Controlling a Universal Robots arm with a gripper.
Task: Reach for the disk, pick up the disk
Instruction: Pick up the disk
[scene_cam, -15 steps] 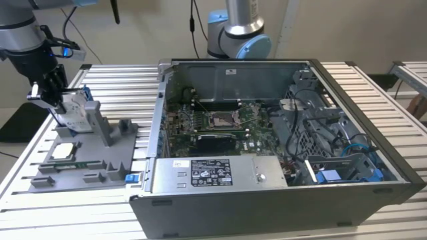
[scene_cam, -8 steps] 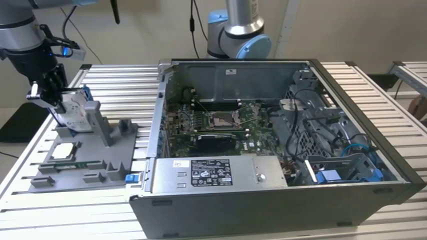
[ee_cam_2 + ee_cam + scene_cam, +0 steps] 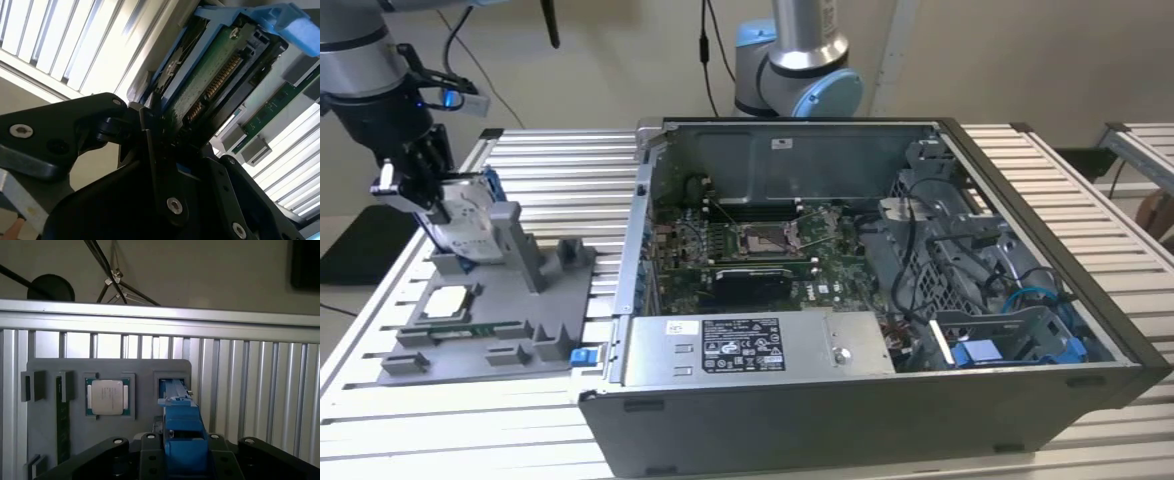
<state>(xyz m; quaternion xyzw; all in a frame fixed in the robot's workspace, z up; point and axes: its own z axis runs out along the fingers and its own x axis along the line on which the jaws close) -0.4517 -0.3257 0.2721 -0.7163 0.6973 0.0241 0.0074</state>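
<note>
the reach looks done: the gripper [image 3: 430, 205] is clamped narrow on the disk [image 3: 464, 230], which stands upright over the grey fixture [image 3: 520, 320] at the exterior view's left, well apart from the open computer case [image 3: 881, 420]. in the first wrist view its blue bracket [image 3: 182, 432] sits at the slot [image 3: 172, 384] beside the silver chip [image 3: 106, 396] — whether it has cleared the slot i cannot tell, so the lift seems barely begun.

Tall fixture posts [image 3: 508, 238] stand just beside the disk [image 3: 464, 228]; computer case [image 3: 854, 425] blocks the exterior view's right; surrounding surface [image 3: 454, 425] open.
</note>
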